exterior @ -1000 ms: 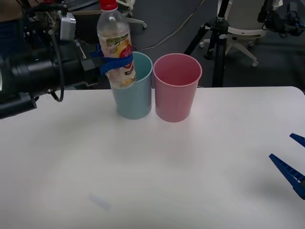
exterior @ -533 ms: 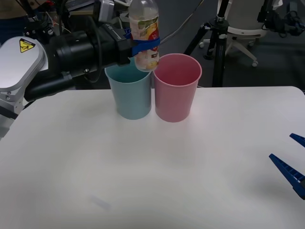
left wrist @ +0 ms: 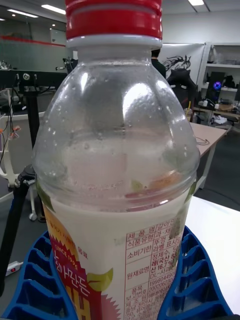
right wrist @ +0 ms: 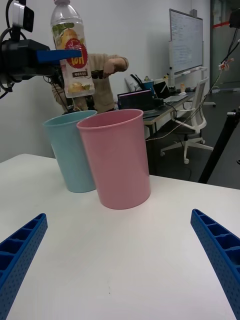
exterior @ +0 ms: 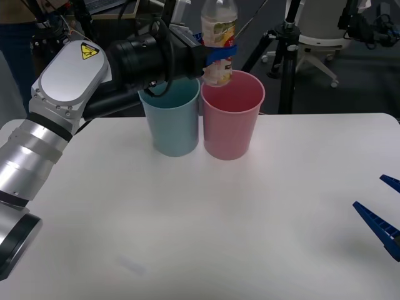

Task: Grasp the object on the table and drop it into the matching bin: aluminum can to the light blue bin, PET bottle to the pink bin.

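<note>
Left gripper clamps the PET bottle upright – held in the air above the pink bin, beside the light blue bin. Right gripper – fingers spread, low over the table.

Left gripper carried PET bottle over pink bin.

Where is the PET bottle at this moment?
In the front view the PET bottle is held upright in the left tool, above the near-left rim of the pink bin, just right of the light blue bin.
</note>
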